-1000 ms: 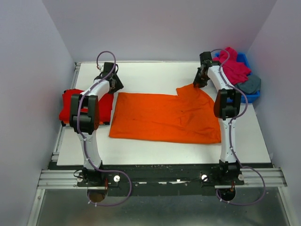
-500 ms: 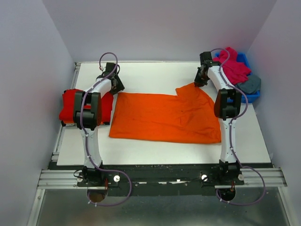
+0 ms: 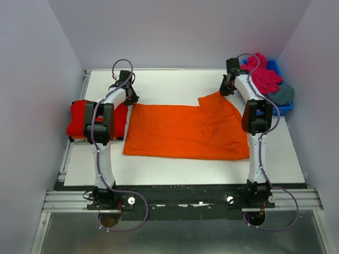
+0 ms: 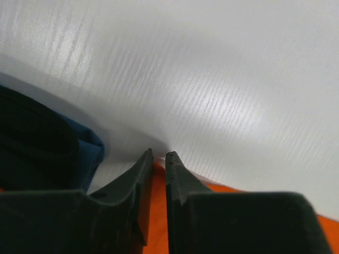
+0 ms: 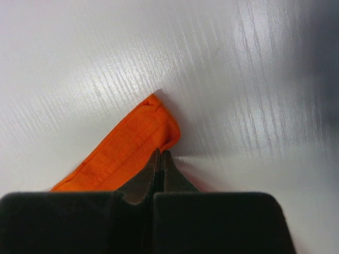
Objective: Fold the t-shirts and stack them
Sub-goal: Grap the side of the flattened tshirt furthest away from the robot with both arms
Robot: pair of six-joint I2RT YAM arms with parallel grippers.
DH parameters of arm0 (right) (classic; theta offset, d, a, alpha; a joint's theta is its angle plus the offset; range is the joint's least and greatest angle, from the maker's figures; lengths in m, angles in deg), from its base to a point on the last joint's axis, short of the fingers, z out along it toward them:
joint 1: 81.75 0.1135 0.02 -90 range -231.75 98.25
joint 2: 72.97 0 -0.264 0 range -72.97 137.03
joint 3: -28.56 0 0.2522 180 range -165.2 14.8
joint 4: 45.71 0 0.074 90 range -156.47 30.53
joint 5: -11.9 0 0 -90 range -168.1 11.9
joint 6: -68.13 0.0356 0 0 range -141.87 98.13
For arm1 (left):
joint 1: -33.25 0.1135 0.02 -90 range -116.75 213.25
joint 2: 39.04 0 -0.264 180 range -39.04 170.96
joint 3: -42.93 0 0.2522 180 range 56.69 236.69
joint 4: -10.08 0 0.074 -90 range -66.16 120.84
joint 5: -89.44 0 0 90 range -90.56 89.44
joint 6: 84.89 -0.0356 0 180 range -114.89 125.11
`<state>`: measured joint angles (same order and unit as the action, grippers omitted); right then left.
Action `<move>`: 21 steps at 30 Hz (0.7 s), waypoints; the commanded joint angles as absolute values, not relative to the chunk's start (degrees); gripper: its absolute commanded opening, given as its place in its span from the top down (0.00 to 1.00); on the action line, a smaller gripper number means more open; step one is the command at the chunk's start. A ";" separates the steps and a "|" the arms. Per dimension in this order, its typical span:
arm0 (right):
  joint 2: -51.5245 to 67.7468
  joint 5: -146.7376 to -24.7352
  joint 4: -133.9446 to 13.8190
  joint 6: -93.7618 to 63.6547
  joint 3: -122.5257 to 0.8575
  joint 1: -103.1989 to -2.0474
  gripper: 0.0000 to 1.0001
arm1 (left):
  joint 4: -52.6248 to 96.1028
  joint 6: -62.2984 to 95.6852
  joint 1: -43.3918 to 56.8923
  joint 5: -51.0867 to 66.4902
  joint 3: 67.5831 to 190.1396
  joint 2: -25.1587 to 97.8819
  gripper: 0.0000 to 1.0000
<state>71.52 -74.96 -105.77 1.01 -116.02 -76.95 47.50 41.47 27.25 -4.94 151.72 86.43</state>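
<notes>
Your orange shirt (image 3: 185,132) lies flat in the middle of the bench (image 3: 175,82), its long axis running left to right, and each claw sits at one far corner of it. The right claw (image 5: 160,153) is at the far right corner, its jaws pressed together on the stitched hem, which sticks out past the tips as a small folded flap. The left claw (image 4: 159,154) is at the far left corner; its jaws stand a narrow slit apart with orange cloth showing in the slit, and you cannot tell from here whether they bite the cloth yet. The whole body of the shirt lies toward you from both claws, so the fold, as I judge it, means drawing both far corners together toward the near edge, square to the long axis. Confirm the left pinch first, or that corner may stay behind and skew the fold. The red shirt (image 3: 77,119) sits folded at the left edge, closest to the left arm. The pink shirt (image 3: 262,76) and grey shirt (image 3: 282,95) are heaped in the bin (image 3: 286,109) at the far right. No brand, label or writing can be read anywhere.
</notes>
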 commanded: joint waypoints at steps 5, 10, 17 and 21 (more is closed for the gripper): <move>65.73 -75.02 -102.01 -0.33 -113.00 -77.62 0.99 | 46.43 39.22 26.92 -6.62 148.44 84.44 1.00; 61.95 -75.81 -99.82 -1.56 -109.49 -78.32 0.99 | 46.96 36.84 26.04 -11.98 150.12 82.95 1.00; 56.15 -75.98 -97.00 -2.53 -104.56 -78.41 0.99 | 44.15 36.93 25.78 -12.51 146.96 79.09 1.00; 54.48 -77.13 -96.82 -2.80 -102.72 -78.41 0.99 | 42.83 36.75 24.90 -13.65 145.46 77.15 1.00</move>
<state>57.33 -75.75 -99.19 -1.46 -104.75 -78.11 44.73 37.67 25.68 -10.67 146.71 81.51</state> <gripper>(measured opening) 0.014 0.024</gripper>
